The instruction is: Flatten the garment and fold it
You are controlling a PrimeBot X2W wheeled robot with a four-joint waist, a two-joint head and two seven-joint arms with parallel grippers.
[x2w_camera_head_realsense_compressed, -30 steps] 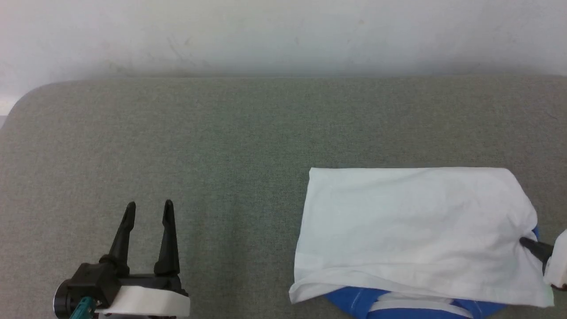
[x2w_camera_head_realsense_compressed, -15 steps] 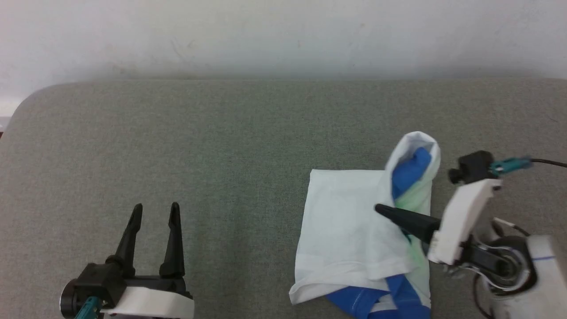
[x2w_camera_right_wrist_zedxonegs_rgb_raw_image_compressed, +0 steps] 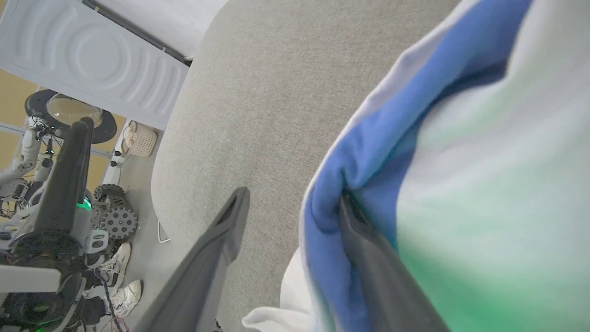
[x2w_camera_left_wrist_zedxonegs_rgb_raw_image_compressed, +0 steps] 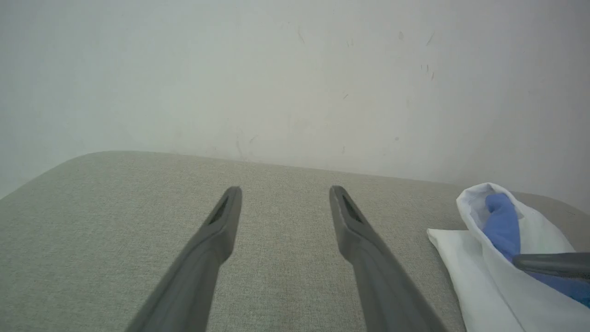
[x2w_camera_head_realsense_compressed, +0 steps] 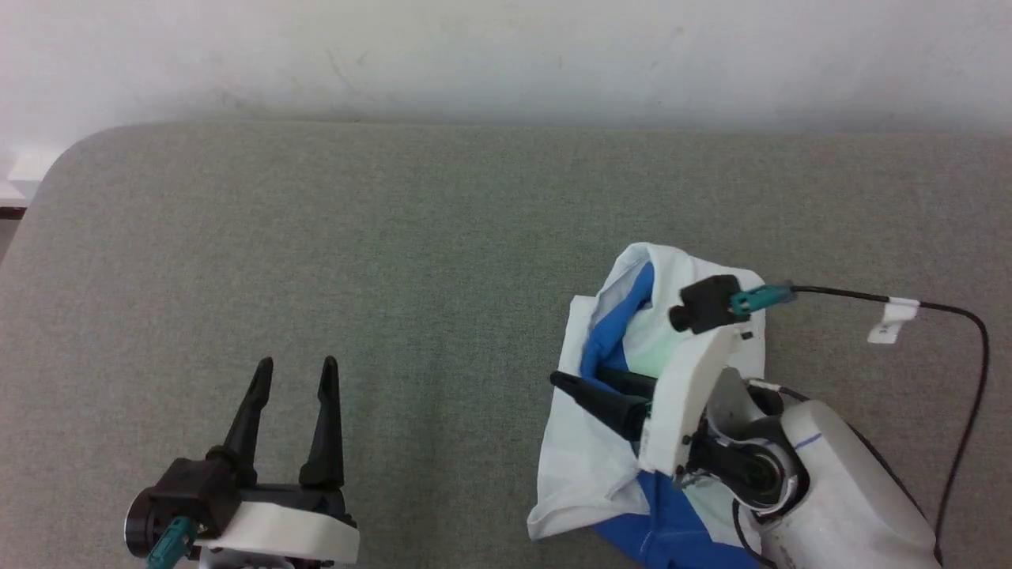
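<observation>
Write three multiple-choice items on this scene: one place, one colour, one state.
1. Where on the grey surface is the garment, in the head view?
A) right part, at the right gripper
B) far left
C) centre back
2. The garment's colours?
A) red, black
B) white, blue
C) yellow
3. The left gripper is:
A) shut on cloth
B) shut, empty
C) open, empty
Key: 1A, it lies bunched at the right gripper; 2B, white body with blue bands; 3C, its fingers stand apart over bare surface.

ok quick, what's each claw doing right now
left claw: open, holding nothing
right claw: open, with the garment draped against one finger, not clamped
</observation>
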